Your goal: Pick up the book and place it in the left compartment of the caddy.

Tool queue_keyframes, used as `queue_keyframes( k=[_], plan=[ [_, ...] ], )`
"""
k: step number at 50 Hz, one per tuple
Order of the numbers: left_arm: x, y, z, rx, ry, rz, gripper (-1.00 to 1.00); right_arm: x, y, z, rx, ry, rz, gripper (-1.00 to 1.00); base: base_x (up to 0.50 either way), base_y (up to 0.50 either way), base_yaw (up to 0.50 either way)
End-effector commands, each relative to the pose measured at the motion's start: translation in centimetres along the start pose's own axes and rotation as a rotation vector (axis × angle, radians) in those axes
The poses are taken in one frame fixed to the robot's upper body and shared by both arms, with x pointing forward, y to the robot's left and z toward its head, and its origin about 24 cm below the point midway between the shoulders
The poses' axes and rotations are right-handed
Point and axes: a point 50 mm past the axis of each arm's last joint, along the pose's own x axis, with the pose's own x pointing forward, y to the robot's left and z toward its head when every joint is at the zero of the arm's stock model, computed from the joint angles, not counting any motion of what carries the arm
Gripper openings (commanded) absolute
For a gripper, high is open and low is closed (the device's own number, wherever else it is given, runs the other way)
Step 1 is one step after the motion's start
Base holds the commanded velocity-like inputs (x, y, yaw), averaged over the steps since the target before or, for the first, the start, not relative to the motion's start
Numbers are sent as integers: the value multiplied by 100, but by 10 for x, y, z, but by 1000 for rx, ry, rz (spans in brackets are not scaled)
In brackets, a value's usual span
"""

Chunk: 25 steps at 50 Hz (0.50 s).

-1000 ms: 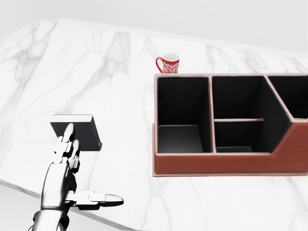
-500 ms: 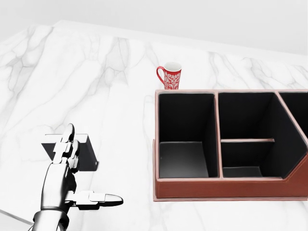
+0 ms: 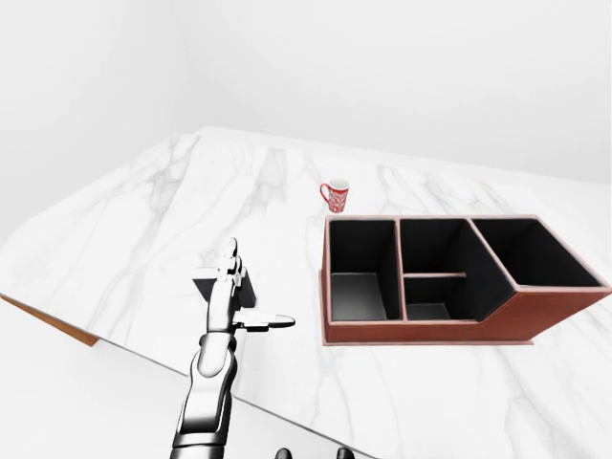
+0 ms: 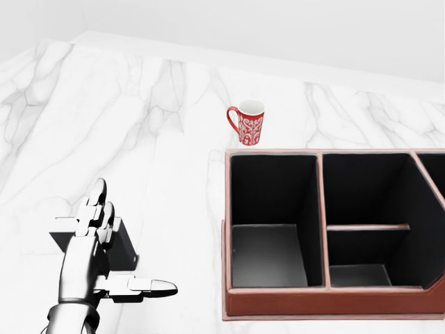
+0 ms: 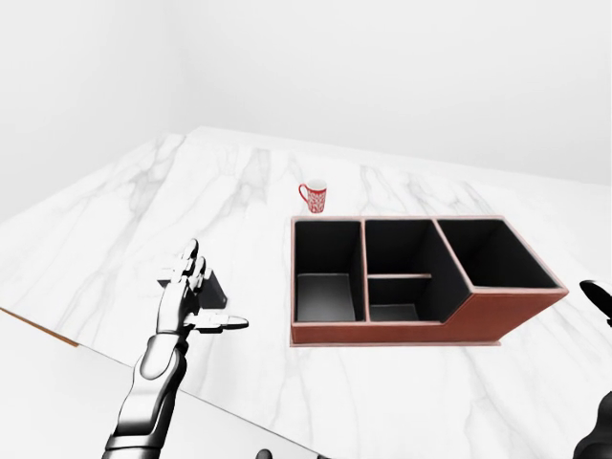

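One book [image 4: 119,245], dark and standing upright on the marble counter [image 4: 160,125], is seen directly behind the left hand [image 4: 97,243], whose fingers are spread upward with the thumb stuck out sideways, nothing being gripped; whether the fingers touch the book cannot be told. One reddish-brown caddy [image 4: 327,303] with black compartments is set well to the right of that hand, its left compartment [image 4: 268,223] empty, and one red patterned mug [image 4: 248,122] stands just beyond it. Of the right hand [image 5: 598,301] only a dark sliver is shown at the right-eye view's edge, so its state cannot be told.
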Motion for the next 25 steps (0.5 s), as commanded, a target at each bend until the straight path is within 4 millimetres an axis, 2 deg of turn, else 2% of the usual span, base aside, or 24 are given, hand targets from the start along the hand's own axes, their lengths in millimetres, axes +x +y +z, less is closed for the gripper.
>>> queue_keyframes(
  k=[1, 25],
  plan=[
    [0, 1, 1, -5, -5, 2, 100, 0, 1, 4, 12, -15, 3, 100, 10, 4, 0],
    [-1, 0, 1, 1, -4, -2, 100, -1, 1, 3, 11, -10, 14, 100, 1, 0, 0]
  ],
)
